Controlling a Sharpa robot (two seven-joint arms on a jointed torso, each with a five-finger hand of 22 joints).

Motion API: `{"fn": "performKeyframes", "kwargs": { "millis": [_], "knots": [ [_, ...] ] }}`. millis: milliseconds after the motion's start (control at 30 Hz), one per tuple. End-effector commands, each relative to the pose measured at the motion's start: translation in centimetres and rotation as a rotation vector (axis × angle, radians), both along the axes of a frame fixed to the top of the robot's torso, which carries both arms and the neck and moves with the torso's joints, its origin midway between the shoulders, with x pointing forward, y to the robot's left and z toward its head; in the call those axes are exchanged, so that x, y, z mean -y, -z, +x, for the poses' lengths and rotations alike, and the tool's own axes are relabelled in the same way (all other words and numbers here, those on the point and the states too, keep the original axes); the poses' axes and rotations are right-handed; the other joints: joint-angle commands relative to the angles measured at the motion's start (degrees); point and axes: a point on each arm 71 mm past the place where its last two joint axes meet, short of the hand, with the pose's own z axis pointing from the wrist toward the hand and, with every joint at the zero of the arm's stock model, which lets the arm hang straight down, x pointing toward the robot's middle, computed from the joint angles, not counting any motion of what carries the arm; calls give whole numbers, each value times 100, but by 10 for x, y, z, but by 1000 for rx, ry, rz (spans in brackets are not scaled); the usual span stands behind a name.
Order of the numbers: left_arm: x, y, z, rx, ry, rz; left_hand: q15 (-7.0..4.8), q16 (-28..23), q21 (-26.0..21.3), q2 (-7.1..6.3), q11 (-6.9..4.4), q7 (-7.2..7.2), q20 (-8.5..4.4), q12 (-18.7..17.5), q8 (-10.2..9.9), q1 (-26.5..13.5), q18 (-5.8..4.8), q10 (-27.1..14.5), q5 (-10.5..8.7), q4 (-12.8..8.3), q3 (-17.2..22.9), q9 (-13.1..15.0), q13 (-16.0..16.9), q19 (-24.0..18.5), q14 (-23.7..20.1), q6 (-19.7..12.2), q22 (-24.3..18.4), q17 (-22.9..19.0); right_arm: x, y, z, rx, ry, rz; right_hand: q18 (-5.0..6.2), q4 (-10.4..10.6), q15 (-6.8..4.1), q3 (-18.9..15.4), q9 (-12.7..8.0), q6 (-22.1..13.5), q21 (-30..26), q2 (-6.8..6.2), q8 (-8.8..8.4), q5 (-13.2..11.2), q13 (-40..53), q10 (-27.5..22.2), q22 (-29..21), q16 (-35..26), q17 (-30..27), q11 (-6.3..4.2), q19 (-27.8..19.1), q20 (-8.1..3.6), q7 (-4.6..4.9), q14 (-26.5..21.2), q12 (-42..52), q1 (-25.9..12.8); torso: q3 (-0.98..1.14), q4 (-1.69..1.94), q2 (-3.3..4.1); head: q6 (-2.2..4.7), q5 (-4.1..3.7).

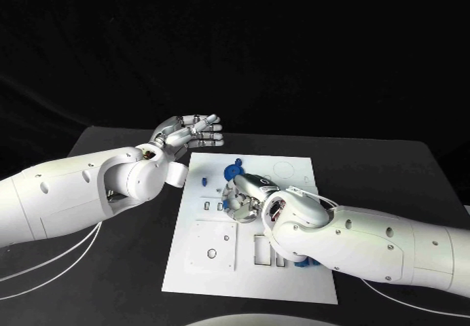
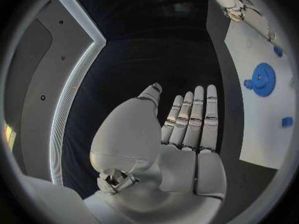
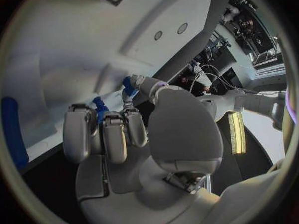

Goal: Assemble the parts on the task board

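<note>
The black worktop (image 1: 117, 285) is taking up the lower part of the head view, and the white task board (image 1: 294, 272) is lying at its middle, running from the centre of the frame down toward the lower edge. The left arm is coming in from the left edge, and the left hand (image 1: 188, 134) is hovering just above the upper left corner of the board, off its edge; its fingers (image 2: 195, 115) are lying straight and side by side, only narrowly apart, and are holding nothing. The right arm is reaching in from the lower right, and the right hand (image 1: 247, 198) is hovering above the board at the centre of the frame, with its fingers (image 3: 116, 139) curled in and pinching a small blue part (image 3: 129, 85) above the white surface. A blue gear (image 1: 232, 170) is sitting on the board just above that hand, toward the upper middle of the frame, and in the left wrist view it is showing at the right side (image 2: 264, 78). A long blue piece (image 3: 12, 129) is lying on the board at the left side of the right wrist view. A smaller blue block (image 2: 286, 121) is resting near the board's edge.
</note>
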Motion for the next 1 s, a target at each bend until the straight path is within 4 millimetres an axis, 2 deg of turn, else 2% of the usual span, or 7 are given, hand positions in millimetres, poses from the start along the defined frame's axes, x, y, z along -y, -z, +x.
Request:
{"fn": "performKeyframes", "kwargs": {
  "millis": [33, 267, 633, 1000],
  "knots": [
    [3, -1, 0, 3, 20, -10, -14, 19, -28, 57, -1, 317, 12, 14, 19, -19, 18, -37, -20, -1, -26, 4, 8, -44, -46, -47, -5, 5, 1, 2, 0, 4, 0, -28, -28, 9, -30, -43, 1, -2, -44, -15, 4, -34, 400, -42, 211, 23, 1510, 6, -42, 5, 23, 607, -29, -93, 0, 2, -2, -6, -7],
    [3, -1, 0, 2, 21, -10, -14, 19, -28, 57, -1, 317, 12, 14, 19, -19, 18, -37, -20, -1, -26, 4, 8, -44, -46, -47, -5, 5, 0, 2, 0, 8, -1, -23, -25, 20, -14, -74, -19, -107, -69, -78, -58, -72, 362, -76, 198, 23, 1510, 29, -49, 15, 53, 607, -59, -165, 0, 3, 4, -9, -7],
    [3, -1, 0, 1, 23, -10, -14, 19, -28, 57, -1, 317, 12, 14, 19, -19, 18, -37, -20, -1, -26, 4, 8, -44, -46, -47, -5, 5, 0, 1, 0, 11, -1, -18, -17, 65, 21, -132, -44, -224, -112, -136, -133, -259, 297, -135, 173, 23, 1510, 70, -62, 45, 97, 607, -110, -267, -4, -2, -3, -21, -13],
    [3, -1, 0, 0, 25, -11, -14, 19, -28, 57, -1, 317, 12, 14, 19, -19, 18, -37, -20, -1, -26, 4, 8, -44, -46, -47, -5, 5, -1, 1, -1, 14, -15, -13, 4, 100, 99, -243, -128, -555, -220, -285, -320, -319, 4, -397, 97, 23, 1510, 162, -111, 114, 197, 607, -333, -342, -3, 5, -1, -18, -39]
  ]
}}
